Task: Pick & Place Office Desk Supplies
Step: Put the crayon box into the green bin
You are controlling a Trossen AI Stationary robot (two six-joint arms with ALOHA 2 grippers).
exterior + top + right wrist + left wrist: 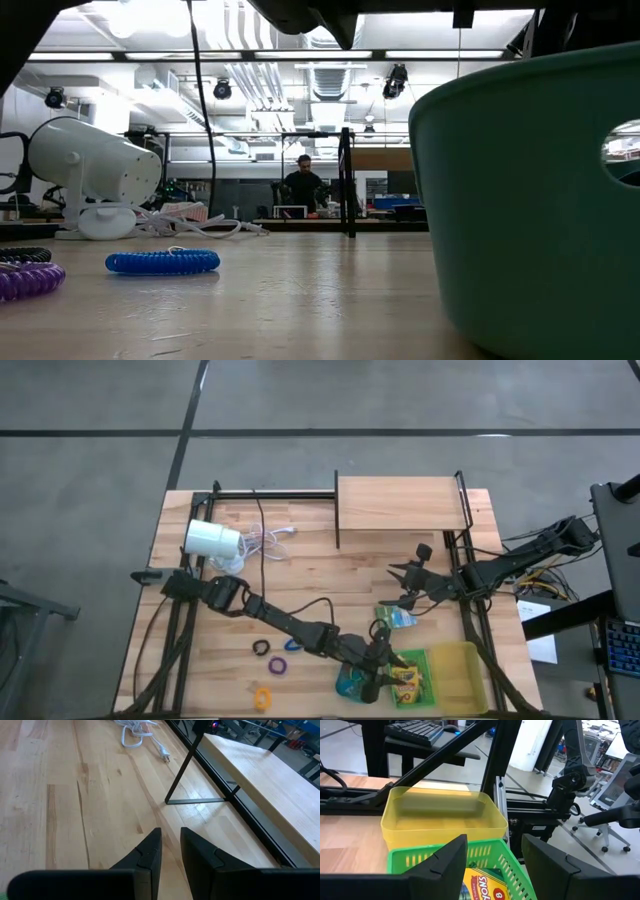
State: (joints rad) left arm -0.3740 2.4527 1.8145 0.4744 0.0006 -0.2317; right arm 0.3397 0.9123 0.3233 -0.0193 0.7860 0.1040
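Two grippers are in play: the left gripper [492, 865] hangs with fingers parted and empty above the green tray [495, 860], where a crayon box [480, 882] lies, the yellow tray [440, 817] just right of it. The right gripper [170, 852], fingers nearly together and empty, hovers over bare table [75, 795] near another crayon box [397, 618]. Left of the trays lie black [261, 648], blue [162, 261], purple [277, 666] and orange [262, 697] loops.

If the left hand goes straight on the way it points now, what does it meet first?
Probably the yellow tray, just ahead of the open left hand; the green tray with the crayon box lies below.
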